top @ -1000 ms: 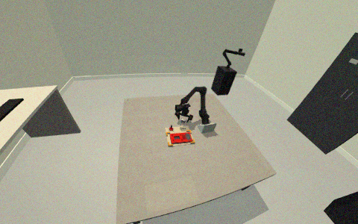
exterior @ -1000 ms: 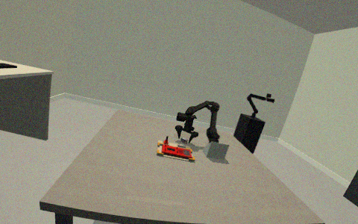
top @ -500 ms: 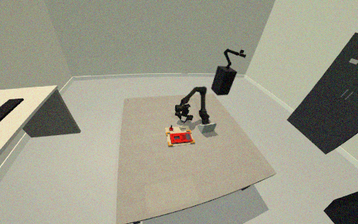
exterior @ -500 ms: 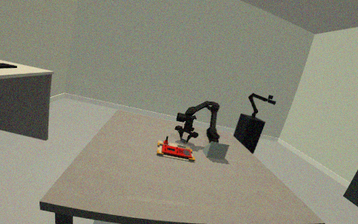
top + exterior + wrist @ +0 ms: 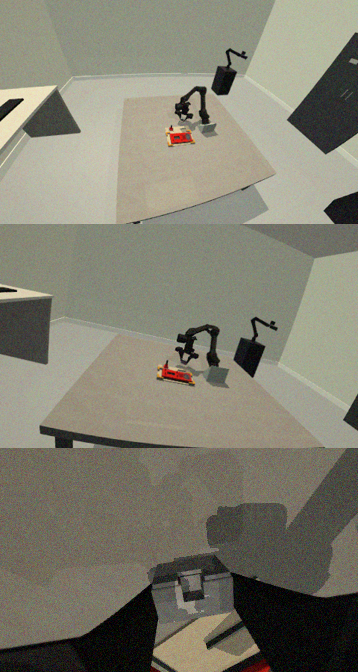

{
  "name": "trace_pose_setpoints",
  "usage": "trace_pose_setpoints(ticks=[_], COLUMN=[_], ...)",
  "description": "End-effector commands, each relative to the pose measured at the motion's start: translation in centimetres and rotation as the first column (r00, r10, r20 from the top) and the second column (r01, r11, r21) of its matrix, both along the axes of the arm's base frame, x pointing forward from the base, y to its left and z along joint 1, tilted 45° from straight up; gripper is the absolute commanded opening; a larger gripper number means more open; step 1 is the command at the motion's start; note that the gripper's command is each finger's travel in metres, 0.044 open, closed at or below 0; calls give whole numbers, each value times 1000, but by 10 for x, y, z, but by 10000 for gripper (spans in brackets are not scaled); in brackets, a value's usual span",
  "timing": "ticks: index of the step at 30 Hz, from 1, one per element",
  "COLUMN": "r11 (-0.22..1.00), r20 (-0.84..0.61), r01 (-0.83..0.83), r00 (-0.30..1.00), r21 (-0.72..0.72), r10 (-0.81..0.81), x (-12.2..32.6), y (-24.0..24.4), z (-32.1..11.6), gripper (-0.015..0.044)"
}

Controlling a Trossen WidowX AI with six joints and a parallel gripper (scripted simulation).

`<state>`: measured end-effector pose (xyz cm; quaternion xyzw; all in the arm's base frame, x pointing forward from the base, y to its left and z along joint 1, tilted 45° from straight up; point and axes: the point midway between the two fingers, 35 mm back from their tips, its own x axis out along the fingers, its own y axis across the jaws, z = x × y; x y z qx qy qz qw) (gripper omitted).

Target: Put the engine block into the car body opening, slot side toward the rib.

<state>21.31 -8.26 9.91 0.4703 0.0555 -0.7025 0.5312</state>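
Note:
The grey engine block (image 5: pixel 217 597) is between the fingertips in the wrist view, with a notch showing near its top edge. My gripper (image 5: pixel 183 119) (image 5: pixel 184 362) (image 5: pixel 189 582) is shut on it, just behind the car body in the top and exterior views. Whether the block touches the table cannot be told. The red and cream car body (image 5: pixel 172 139) (image 5: pixel 175 375) (image 5: pixel 182 650) lies flat on the table, with orange corners and dark recesses in its red part. Its near part is cut off in the wrist view. The rib cannot be made out clearly.
A small upright red and black piece (image 5: pixel 171 128) (image 5: pixel 166 364) stands at the car body's left end. The arm's pale base plate (image 5: pixel 207 128) (image 5: pixel 217 375) is right of the car body on the table (image 5: pixel 156 168) (image 5: pixel 149 407). A second arm on a black pedestal (image 5: pixel 224 80) (image 5: pixel 249 355) stands behind.

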Motion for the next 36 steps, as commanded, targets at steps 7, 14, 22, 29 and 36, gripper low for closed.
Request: trace_pose_setpoints(ticks=[7,14,22,29,36], r11=[1000,999,999,999,1000], r20=[9,11,13,15,-4], r01=[-15,-26,-37,-45,15], r00=[1000,1000,999,999,1000], r21=[15,19,20,17,-5], r10=[15,26,37,45,-15], x=[3,2,-1,-6,-2], y=[25,41,58,71,59], z=[22,38,57,73,60], gripper=[0,0,0,0,0])
